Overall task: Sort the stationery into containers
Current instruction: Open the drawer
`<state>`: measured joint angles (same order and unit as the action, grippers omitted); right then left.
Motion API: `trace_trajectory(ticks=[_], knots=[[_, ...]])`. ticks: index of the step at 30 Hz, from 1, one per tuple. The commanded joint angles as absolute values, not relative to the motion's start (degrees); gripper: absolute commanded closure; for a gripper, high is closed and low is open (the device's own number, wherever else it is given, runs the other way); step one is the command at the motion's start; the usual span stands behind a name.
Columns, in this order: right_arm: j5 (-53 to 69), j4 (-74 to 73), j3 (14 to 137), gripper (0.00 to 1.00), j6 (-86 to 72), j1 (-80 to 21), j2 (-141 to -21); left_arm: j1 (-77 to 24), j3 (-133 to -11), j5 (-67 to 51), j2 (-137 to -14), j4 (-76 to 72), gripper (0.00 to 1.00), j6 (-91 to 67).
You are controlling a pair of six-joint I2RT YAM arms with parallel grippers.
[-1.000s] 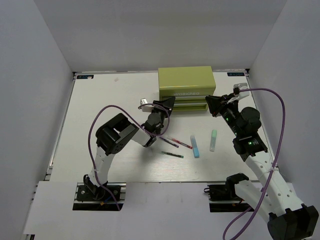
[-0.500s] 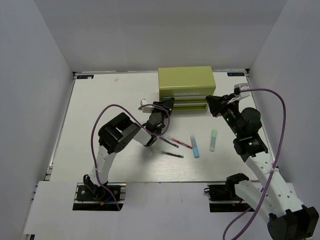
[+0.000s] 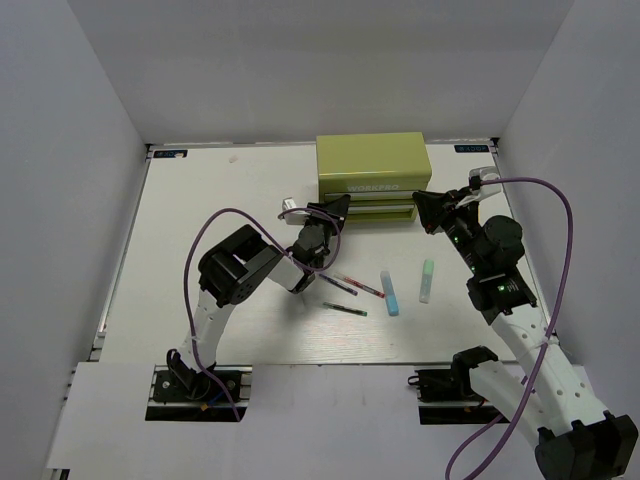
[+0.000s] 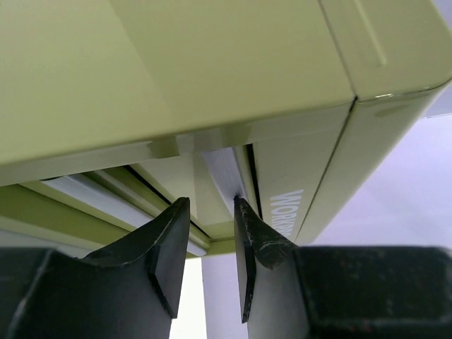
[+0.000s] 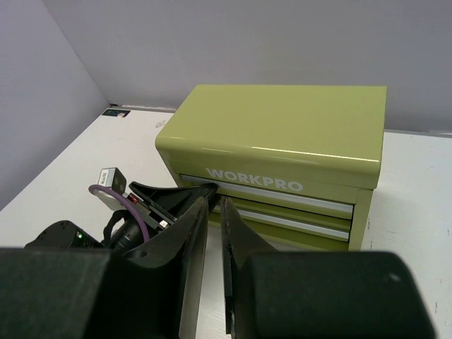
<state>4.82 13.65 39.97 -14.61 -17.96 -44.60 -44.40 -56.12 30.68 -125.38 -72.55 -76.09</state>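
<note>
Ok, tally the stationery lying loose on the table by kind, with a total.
Chunky markers: 2, the light blue marker and the mint marker.
Thin pens: 3, the red pen, the green pen and the dark blue pen.
Total: 5 visible from the top camera.

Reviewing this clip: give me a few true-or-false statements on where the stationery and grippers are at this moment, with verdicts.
1. The light blue marker lies inside the chest. False: it lies on the table.
2. Both drawers of the tool chest look shut. True.
3. The right gripper holds the mint marker. False: it holds nothing; the marker lies on the table.
4. The left gripper is at the chest's front left corner. True.
</note>
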Motion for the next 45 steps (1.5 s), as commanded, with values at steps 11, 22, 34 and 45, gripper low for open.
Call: trace_trajectory(ticks=[11,22,34,45], knots=[[4.13,16.44,39.9,0.81,-14.59,-17.49,-44.03,-44.38,-57.3,30.67,-125.33,-76.03,0.57,-75.94],[4.04,16.35,39.9,0.81,-14.59,-17.49,-43.24,-43.86,-58.35,32.26,-125.33,-73.65,0.57,-75.41],[4.04,16.52,39.64,0.81,-14.5,-17.4,-42.72,-43.86,-60.82,34.36,-128.23,-76.38,0.56,-74.36],[3.96,16.52,39.55,0.81,-14.59,-17.32,-42.54,-43.86,-62.49,34.89,-129.9,-78.66,0.57,-73.74]])
